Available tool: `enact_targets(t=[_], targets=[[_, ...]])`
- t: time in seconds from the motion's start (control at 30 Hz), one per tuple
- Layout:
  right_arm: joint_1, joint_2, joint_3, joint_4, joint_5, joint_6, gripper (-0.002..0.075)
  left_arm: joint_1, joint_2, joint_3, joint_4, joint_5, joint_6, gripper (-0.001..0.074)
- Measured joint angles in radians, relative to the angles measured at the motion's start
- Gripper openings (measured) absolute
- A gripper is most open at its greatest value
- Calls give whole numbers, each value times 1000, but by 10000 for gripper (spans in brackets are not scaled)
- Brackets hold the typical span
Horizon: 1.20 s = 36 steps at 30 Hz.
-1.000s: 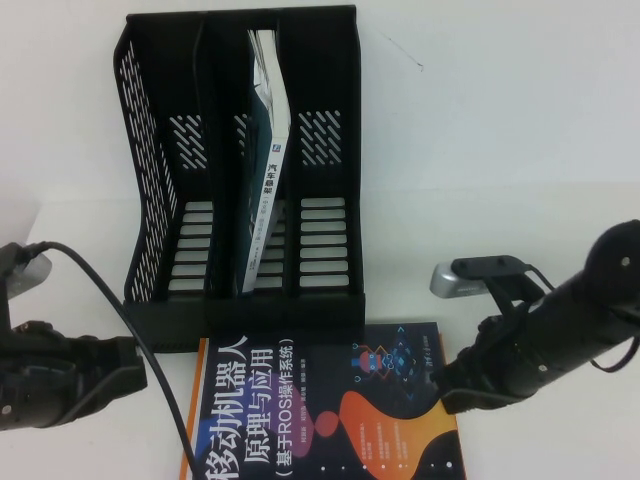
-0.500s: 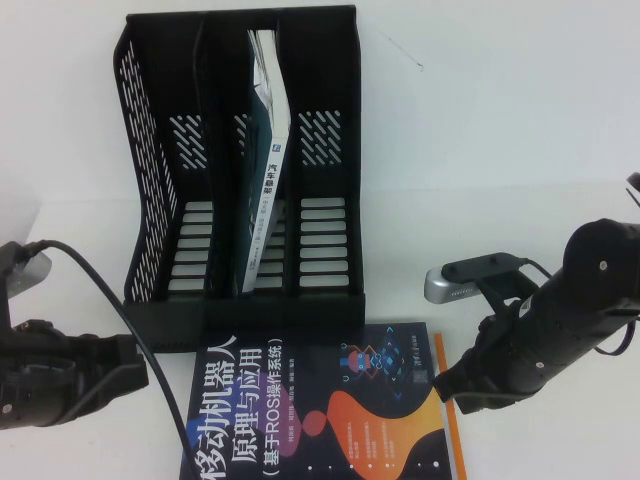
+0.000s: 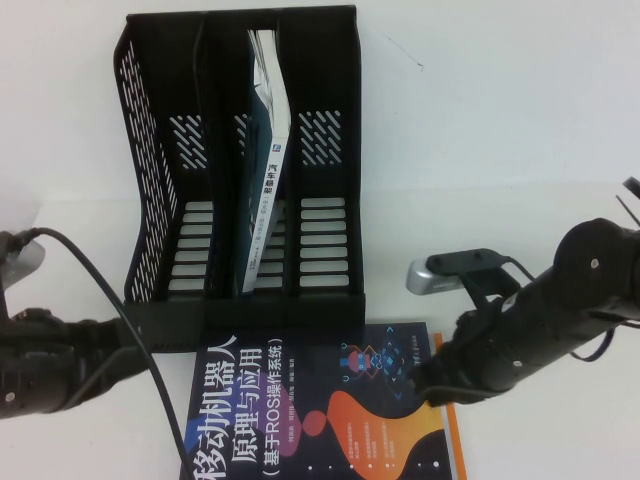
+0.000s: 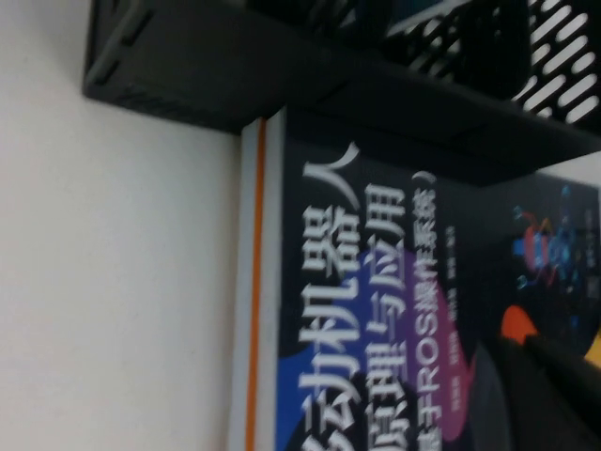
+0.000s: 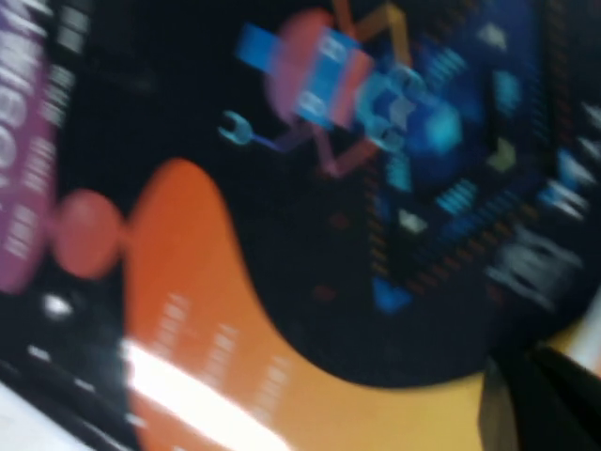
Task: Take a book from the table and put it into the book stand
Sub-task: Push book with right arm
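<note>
— Where is everything sitting?
— The table [image 3: 520, 150] is carrying the book stand [image 3: 160, 150]; the book [image 3: 300, 420] is lying flat against its front base.
— The grippers?
— The right gripper [image 3: 425, 385] is hovering at the book's right edge, perhaps touching; the left gripper [image 3: 110, 360] is waiting beside the left edge. Neither's fingers are showing clearly.

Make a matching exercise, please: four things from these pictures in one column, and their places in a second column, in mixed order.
Things:
1. book
2. book stand
3. left gripper
4. right gripper

Places:
A. over the book's right edge
B. flat on the table, in front of the stand
C. beside the book's left edge
D. upright at the back, books in its middle slot

Pairs: 1-B, 2-D, 3-C, 4-A
</note>
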Motion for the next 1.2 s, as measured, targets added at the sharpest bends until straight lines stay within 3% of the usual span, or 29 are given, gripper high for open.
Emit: enact_targets(t=[0.27,0.57,0.77,1.0,1.2], targets=[[32,0,0,178,-48,-112,2,0,-31,0,-145,-48,126,-2],[12,0,0,-57,-6,78,2,0,-38,0,-20,-16,89,-2],[10,0,0,-123,-4,109,2,0,-39,0,-4,-11,77,-2],[10,2,0,-116,-8,104,2,0,-39,0,-2,-10,77,-2],[6,39,-6,-14,-12,37,3,0,-39,0,-2,-5,76,-2]])
